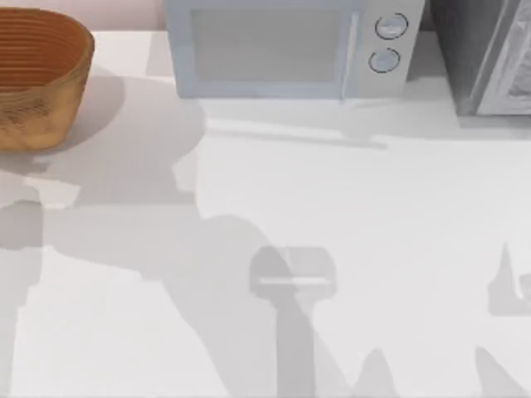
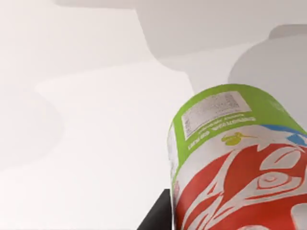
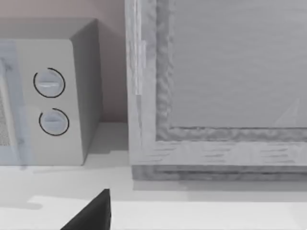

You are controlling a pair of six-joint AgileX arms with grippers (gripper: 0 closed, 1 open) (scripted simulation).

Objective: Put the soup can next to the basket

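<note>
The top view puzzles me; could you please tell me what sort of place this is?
Probably a simulated kitchen counter: a microwave stands at the back of the white table, with a wicker basket at far left.

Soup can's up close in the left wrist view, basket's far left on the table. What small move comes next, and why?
Probably carry the soup can toward the basket at the table's far left corner, then lower it beside it. The can sits close under the left wrist camera with bare table beyond, and the top view has no can by the basket yet.

basket [image 1: 37, 79] back-left on table [image 1: 332, 249] | microwave [image 1: 290, 46] behind centre | cabinet [image 1: 489, 54] back-right
</note>
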